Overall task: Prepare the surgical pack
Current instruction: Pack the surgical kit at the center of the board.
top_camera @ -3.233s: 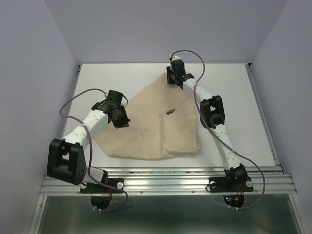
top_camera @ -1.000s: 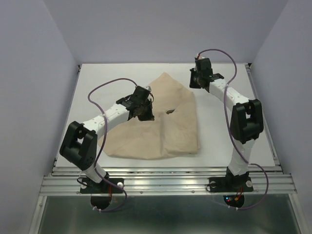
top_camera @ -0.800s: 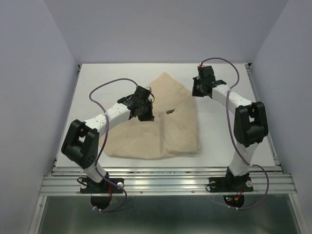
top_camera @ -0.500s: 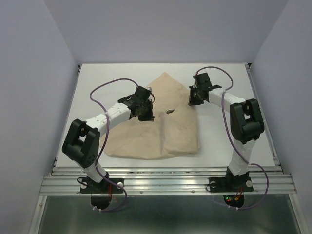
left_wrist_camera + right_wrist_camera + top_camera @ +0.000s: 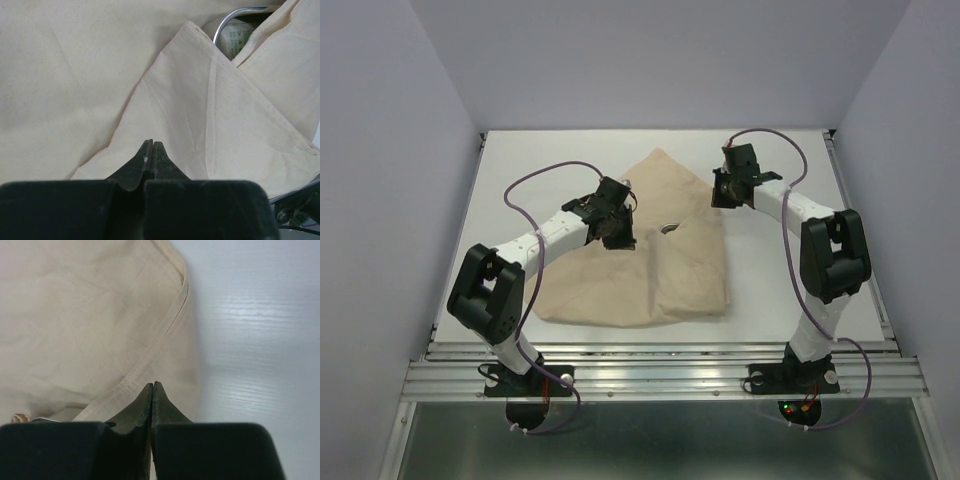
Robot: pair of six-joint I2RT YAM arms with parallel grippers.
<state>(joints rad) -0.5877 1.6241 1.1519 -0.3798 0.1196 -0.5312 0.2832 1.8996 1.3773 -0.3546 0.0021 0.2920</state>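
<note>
White tabletop [image 5: 520, 165], closed in by pale grey walls [image 5: 390, 150]: a large beige woven cloth sheet [image 5: 620, 285] is seen folded into a bundle mid-table.

Cloth flaps are folded inward over the middle, and the bundle is spread from mid-table toward the near edge. A small gap is open where the flaps meet. Through it, in the left wrist view, the curved rim of a small rounded steel dish [image 5: 224, 21] and a pale printed item [image 5: 237, 38] inside it are exposed. The left gripper [image 5: 620, 240] is set over the cloth just left of that gap, jaws fully closed, and no fabric is seen pinched between them. The right gripper [image 5: 719, 197] is placed at the bundle's far right edge, over the stitched hem where cloth meets table, jaws likewise pressed together with nothing held.
</note>
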